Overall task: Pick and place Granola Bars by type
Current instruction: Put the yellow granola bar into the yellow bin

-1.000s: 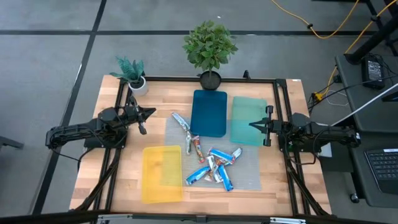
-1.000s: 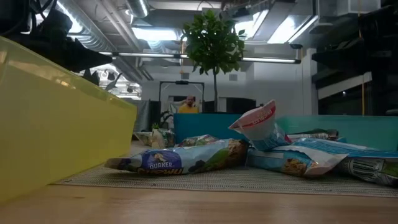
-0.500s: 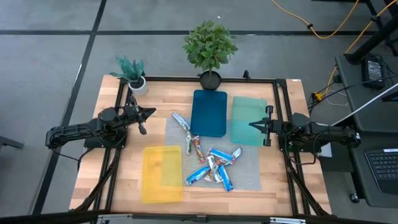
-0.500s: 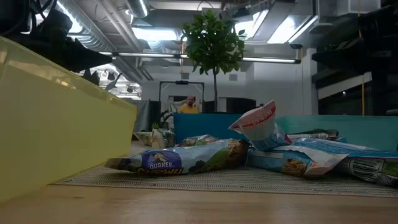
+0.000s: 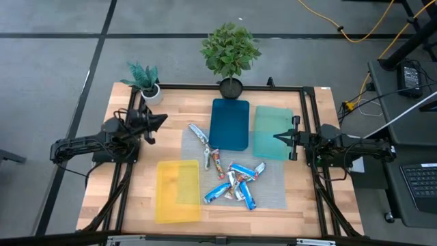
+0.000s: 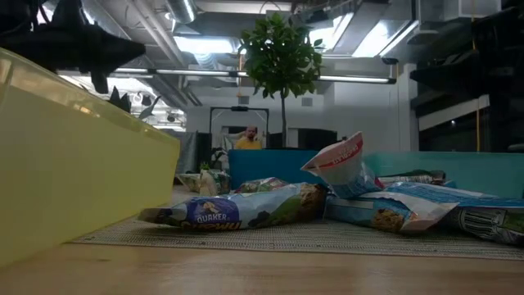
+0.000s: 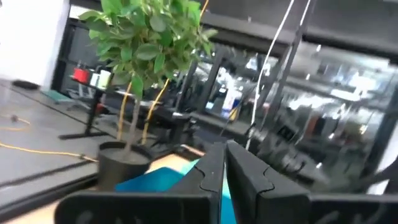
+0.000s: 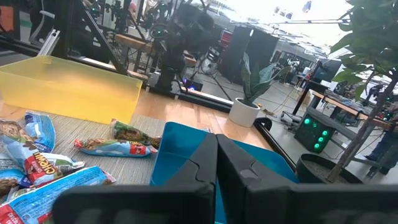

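Several granola bars point(image 5: 237, 183) in blue, silver and tan wrappers lie heaped on a grey mat point(image 5: 273, 191) at the table's middle. A few more point(image 5: 207, 152) lie toward the far left of the mat. In the low view a Quaker bar point(image 6: 237, 209) lies in front. My left gripper point(image 5: 162, 120) is shut and holds nothing. It stays above the table's left side, tipped a little upward, pointing toward the blue tray point(image 5: 230, 123). My right gripper point(image 5: 275, 136) is shut too and holds nothing. It stays level over the teal tray point(image 5: 273, 133), pointing left.
A yellow tray point(image 5: 179, 191) lies at the near left beside the mat. A tall potted plant point(image 5: 230, 51) and a small one point(image 5: 145, 78) stand at the far edge. Black frame rails point(image 5: 311, 116) run along the table's sides.
My left gripper has rolled about its own axis and tipped its fingertips upward, rising a little. It now shows at the upper left of the low view. It has stayed shut. The bars and the trays have not moved.
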Controlling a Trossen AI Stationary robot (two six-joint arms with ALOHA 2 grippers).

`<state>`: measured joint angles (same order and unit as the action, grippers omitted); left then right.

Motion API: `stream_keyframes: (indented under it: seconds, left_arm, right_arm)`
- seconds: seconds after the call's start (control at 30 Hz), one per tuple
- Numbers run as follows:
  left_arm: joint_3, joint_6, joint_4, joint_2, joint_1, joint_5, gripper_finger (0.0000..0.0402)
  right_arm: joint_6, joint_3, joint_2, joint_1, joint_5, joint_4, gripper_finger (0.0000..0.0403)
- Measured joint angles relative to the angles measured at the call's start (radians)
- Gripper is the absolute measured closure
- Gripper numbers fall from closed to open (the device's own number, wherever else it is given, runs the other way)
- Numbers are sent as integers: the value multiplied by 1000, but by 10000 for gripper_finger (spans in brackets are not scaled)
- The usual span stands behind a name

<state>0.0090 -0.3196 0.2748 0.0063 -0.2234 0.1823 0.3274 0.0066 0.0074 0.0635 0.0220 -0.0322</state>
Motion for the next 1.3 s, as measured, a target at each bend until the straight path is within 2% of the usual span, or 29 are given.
stream_keyframes:
  seconds: [0.2, 0.33, 0.53, 0.67, 0.77, 0.93, 1.13, 1.3]
  left_arm:
    - [46, -13, 85, 9, 0, -159, 381]
    - [230, -43, -73, 92, 0, -156, 375]
    - [653, 43, -423, 442, 0, -148, 375]
    - [879, 193, -536, 667, 0, -149, 376]
    - [982, 308, -591, 797, 0, -131, 379]
    - [1020, 335, -701, 942, -28, -15, 381]
    - [1020, 376, -934, 1101, -94, -70, 356]
    - [1020, 524, -988, 1214, -108, -132, 306]
  right_arm:
    - [7, 0, 0, 0, 1, 0, 393]
    - [-9, 0, 0, 0, -1, -8, 393]
    - [-18, 0, 0, 0, -24, -162, 393]
    - [-93, 0, 0, 0, -25, -324, 393]
    - [-144, 0, -1, 0, -24, -408, 393]
    - [-198, 0, -1, 0, -25, -451, 393]
    - [-273, 0, -1, 0, -50, -459, 393]
    - [-302, 0, -1, 0, -50, -459, 393]
